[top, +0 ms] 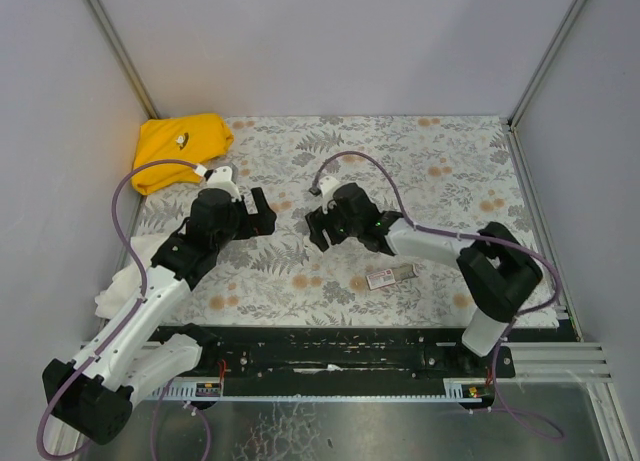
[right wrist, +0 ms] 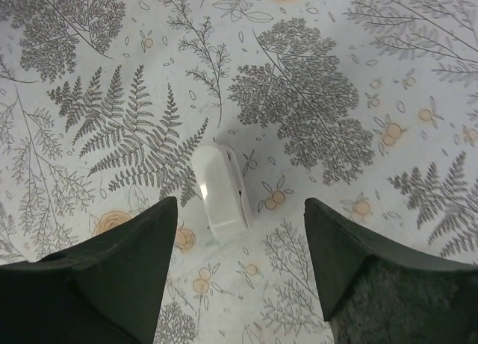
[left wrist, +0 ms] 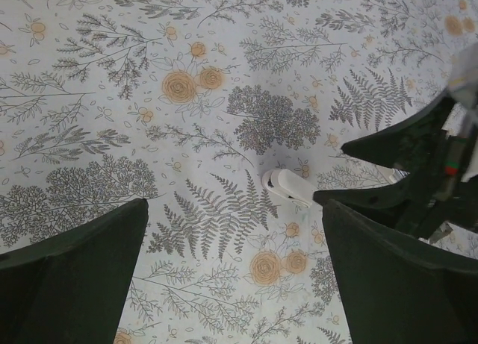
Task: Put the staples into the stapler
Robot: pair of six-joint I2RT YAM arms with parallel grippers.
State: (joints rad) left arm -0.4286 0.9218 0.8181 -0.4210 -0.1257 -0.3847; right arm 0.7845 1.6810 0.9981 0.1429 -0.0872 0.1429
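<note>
Right gripper (right wrist: 240, 204), fingers spread, hangs over the stapler (right wrist: 222, 189) lying between them

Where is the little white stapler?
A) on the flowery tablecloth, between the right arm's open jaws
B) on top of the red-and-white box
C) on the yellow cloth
A: the stapler lies flat on the flowery tablecloth, with the right arm's jaws open on either side of it.

a robot test booth is seen: a flowered cloth (top: 430, 171) is closed in by grey walls (top: 340, 41) and metal posts (top: 118, 49), and a left arm (top: 150, 291) and right arm (top: 440, 243) are bolted to a rail (top: 330, 346).
</note>
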